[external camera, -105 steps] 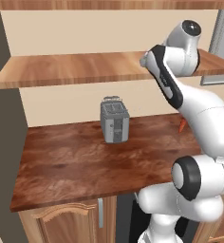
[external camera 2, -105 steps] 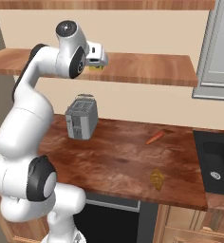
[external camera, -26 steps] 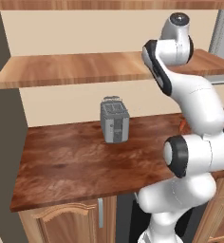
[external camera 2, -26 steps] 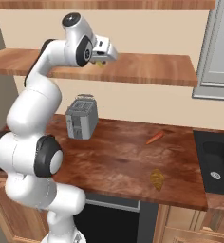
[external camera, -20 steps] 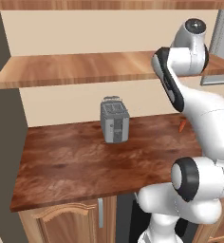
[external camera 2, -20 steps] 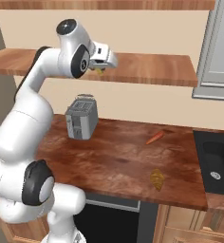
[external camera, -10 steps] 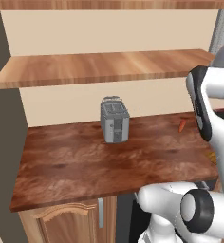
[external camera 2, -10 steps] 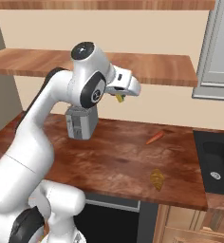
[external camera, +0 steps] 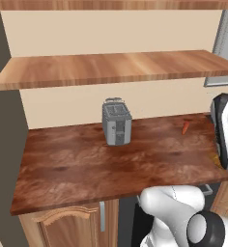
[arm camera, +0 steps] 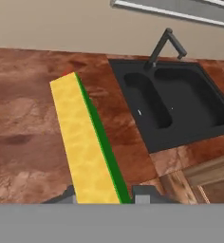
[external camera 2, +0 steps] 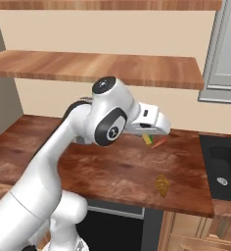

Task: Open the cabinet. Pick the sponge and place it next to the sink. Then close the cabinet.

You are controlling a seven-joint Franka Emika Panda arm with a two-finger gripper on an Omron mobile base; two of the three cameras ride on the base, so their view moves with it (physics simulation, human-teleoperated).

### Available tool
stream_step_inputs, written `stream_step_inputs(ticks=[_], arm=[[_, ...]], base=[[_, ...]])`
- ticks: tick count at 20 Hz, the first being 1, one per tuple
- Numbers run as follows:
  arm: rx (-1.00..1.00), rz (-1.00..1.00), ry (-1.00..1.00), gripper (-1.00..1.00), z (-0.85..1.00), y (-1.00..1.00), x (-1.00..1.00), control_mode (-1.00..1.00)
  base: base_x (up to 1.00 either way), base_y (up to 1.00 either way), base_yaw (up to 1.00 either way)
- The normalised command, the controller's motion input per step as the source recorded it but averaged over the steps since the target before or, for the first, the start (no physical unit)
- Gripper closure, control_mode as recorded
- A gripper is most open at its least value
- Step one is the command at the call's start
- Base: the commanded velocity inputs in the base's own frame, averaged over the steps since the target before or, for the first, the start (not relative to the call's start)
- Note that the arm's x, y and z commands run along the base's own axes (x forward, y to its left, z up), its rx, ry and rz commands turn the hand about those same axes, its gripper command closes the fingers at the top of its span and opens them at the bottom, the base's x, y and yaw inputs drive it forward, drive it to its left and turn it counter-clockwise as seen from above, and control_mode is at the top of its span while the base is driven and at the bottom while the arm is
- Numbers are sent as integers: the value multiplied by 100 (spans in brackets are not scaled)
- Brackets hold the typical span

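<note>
Moved: the arm has swung down from up by the shelf and out to the right, so the gripper (external camera 2: 149,138) now hangs low over the counter (external camera 2: 107,171) instead of sitting level with the cabinet (external camera: 111,67). The base views haven't shifted, so it's the arm that moved and not the camera.

Sponge: the sponge (arm camera: 88,142) is pinched between the 2 fingertips (arm camera: 142,194), held on edge, yellow face towards the camera and the green layer along its right side. In the right base view it's a small green and yellow bit (external camera 2: 148,139) poking out under the hand, up in the air, not touching the counter.

Fingers: clamped onto the sponge, 1 on each side.

Sink: the black double sink (arm camera: 173,107) with its dark faucet (arm camera: 166,47) lies ahead and to the right of the sponge in the hand view. Bare counter between them.

Stuff around: the small orange carrot-like thing (external camera 2: 159,143) lies on the counter just past the hand. The toaster (external camera: 117,123) stands further left, well apart from the gripper. There's a yellowish-brown scrap (external camera 2: 162,186) near the front edge.

Arm pose: the forearm reaches right over the counter with the hand angled down.
</note>
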Motion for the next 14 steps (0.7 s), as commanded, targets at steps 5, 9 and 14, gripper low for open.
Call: stream_step_inputs(ticks=[5, 9, 14], arm=[[-12, -3, 20, 100, -67, -59, -7, -100], [-1, 0, 12, 100, -43, -53, 18, -100], [0, 3, 13, 100, -39, -63, 20, -100]], base=[[0, 0, 0], [0, 0, 0], [0, 0, 0]])
